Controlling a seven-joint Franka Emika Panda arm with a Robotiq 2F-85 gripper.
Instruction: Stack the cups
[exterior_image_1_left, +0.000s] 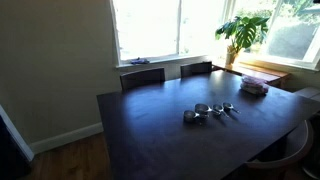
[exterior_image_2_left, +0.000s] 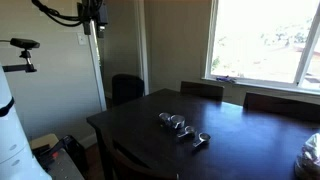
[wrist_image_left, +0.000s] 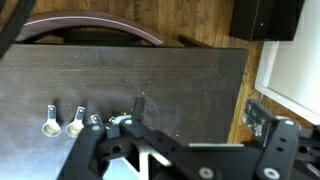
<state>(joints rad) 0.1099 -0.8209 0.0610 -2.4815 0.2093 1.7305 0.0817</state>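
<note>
Cups (exterior_image_1_left: 203, 109): small, shiny silver, short flat handles; unstacked, loose row, close together, near middle of dark surface (exterior_image_1_left: 150, 135).

- Table (exterior_image_1_left: 150, 135): dark wood, rectangular; lies below the claw (wrist_image_left: 190, 132).
- Chair (wrist_image_left: 90, 25): curved dark back, at the table edge ahead of the claw in the wrist view.
- Bin (exterior_image_2_left: 126, 88): black, on the floor by the wall, well below the claw in an exterior view.
- Tripod camera (exterior_image_2_left: 24, 45): beside the claw, slightly lower.
- Window (exterior_image_1_left: 150, 28): bright, beyond the table, far from the claw.
- Plant (exterior_image_1_left: 245, 30): green, leafy, at the window.
- Pinkish stack (exterior_image_1_left: 253, 86): flat items on the table corner under the plant.
- Floor (exterior_image_1_left: 70, 158): brown wood.
</note>
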